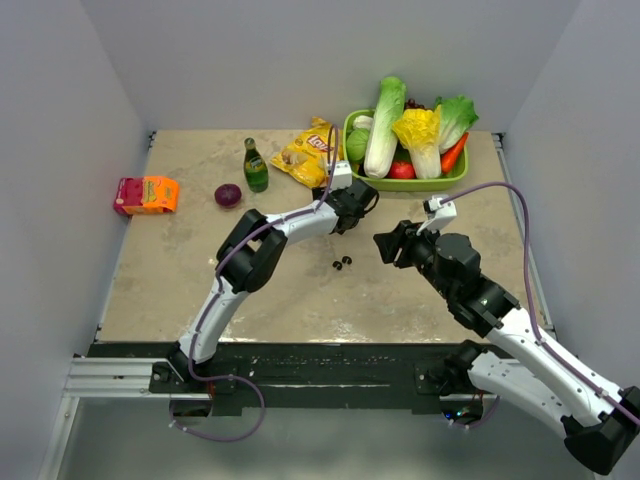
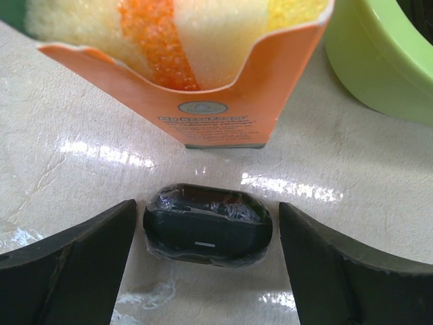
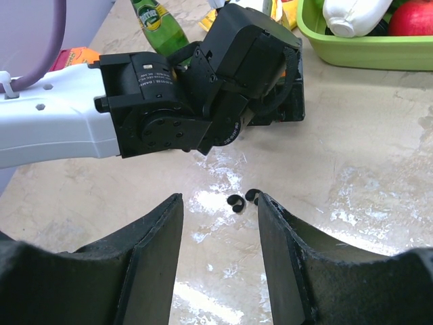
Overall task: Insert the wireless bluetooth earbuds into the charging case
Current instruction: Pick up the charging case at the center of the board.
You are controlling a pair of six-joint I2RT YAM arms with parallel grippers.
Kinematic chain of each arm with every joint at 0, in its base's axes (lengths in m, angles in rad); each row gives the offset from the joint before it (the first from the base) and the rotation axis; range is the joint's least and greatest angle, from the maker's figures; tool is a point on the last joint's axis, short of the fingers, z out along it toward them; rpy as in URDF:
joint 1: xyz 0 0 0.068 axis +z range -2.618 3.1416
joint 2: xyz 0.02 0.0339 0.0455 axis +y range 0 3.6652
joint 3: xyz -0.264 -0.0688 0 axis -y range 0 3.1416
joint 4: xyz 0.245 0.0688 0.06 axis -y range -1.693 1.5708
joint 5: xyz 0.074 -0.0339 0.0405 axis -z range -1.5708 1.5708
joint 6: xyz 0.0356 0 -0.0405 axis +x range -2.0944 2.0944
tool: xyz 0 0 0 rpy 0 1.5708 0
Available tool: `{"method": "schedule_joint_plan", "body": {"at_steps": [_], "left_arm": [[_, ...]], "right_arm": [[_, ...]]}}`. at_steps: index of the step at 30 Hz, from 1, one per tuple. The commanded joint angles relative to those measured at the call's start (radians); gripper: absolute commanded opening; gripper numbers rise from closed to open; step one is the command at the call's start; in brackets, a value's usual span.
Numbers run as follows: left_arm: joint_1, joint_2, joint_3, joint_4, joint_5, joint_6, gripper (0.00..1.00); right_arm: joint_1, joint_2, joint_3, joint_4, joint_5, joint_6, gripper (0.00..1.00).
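The wireless bluetooth earbuds [image 3: 235,202], two black buds touching each other, are lying on the marble table [image 1: 200,290] just beyond the tips of your right gripper [image 3: 218,206]. That gripper is standing half open and is gripping nothing, with the buds sitting toward its right finger. Further out, your left gripper [image 2: 208,206] is splayed, and its fingers [image 2: 74,264] are flanking the black charging case [image 2: 203,233] with a gap on each side. The case is lying closed, showing only a short white bar on its front. Behind it an orange carton [image 2: 223,101] is standing upright, its print too blurred to read. Furthest back, a yellow chip bag [image 1: 308,152] is showing the Lay's logo beside the green basin [image 1: 400,184].
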Motion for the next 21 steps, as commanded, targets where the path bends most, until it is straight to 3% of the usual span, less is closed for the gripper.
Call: {"method": "schedule_joint_plan", "body": {"at_steps": [1, 21], "left_arm": [[0.009, 0.077, -0.039, -0.130, 0.051, -0.042, 0.89], [0.009, 0.060, -0.094, -0.110, 0.044, -0.004, 0.84]], "right_arm": [[0.003, -0.014, 0.023, 0.015, -0.014, 0.008, 0.52], [0.002, -0.049, 0.014, -0.008, -0.011, 0.014, 0.52]]}}
